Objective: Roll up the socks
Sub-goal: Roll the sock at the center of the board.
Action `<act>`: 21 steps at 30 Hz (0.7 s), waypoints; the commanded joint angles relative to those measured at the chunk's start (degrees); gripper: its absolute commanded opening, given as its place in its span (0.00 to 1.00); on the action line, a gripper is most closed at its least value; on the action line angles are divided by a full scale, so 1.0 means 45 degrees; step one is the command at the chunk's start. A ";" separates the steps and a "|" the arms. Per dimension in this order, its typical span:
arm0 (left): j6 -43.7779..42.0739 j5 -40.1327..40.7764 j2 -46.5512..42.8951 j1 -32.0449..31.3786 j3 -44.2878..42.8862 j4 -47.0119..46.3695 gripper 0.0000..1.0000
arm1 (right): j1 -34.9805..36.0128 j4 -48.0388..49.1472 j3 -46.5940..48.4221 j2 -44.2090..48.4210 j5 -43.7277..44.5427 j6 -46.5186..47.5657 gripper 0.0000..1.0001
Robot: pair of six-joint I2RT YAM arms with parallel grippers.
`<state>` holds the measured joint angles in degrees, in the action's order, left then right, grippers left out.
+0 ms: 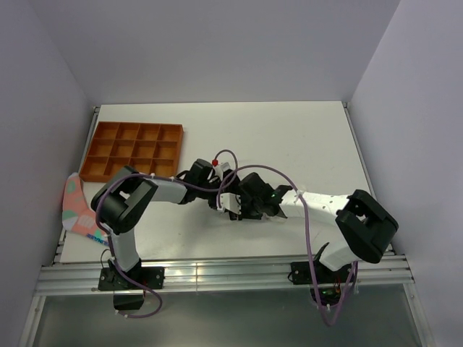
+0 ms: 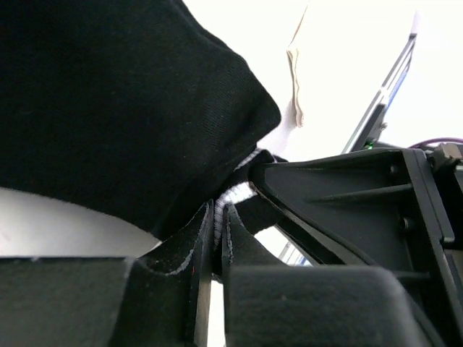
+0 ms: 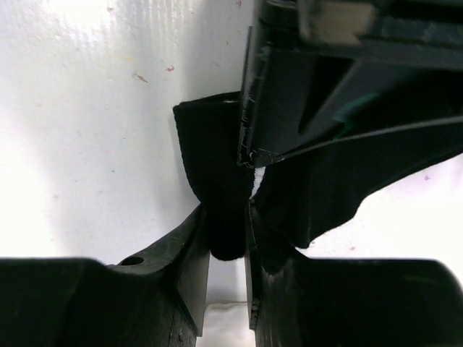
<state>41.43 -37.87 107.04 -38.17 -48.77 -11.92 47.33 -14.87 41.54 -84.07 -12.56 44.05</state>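
Observation:
The black sock (image 1: 249, 194) is bunched at the middle of the table, between my two grippers. In the left wrist view its black cloth (image 2: 130, 108) fills the upper left. My left gripper (image 2: 219, 217) is shut on the cuff, with a white stripe (image 2: 235, 192) showing at the fingertips. My right gripper (image 3: 228, 231) is shut on a fold of the same black sock (image 3: 217, 166), right against the left gripper. From above, the left gripper (image 1: 226, 196) and right gripper (image 1: 243, 204) meet tip to tip. I cannot clearly make out the white sock.
An orange compartment tray (image 1: 134, 150) stands at the back left. A pink fabric piece with teal patches (image 1: 76, 206) hangs over the table's left edge. Purple cables loop over both arms.

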 commanded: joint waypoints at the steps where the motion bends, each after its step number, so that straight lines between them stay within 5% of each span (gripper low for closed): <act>1: 0.1160 0.1403 -0.0055 -0.0150 0.1228 -0.0296 0.14 | -0.0380 -0.0365 0.0241 0.0460 -0.0918 -0.0667 0.20; 11: 0.3097 0.2458 -0.1150 -0.0189 0.3005 -0.3812 0.26 | -0.1591 -0.1498 0.0905 0.0188 -0.2423 -0.0922 0.16; 21: 0.2513 0.3220 -0.2223 -0.0482 0.3961 -0.5491 0.27 | -0.2939 -0.4446 0.3189 -0.1862 -0.4747 -0.0650 0.15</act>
<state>55.18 -25.96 100.09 -39.64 -33.06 -33.61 35.77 -28.73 51.70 -90.37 -30.35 40.80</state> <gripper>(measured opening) 0.272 0.273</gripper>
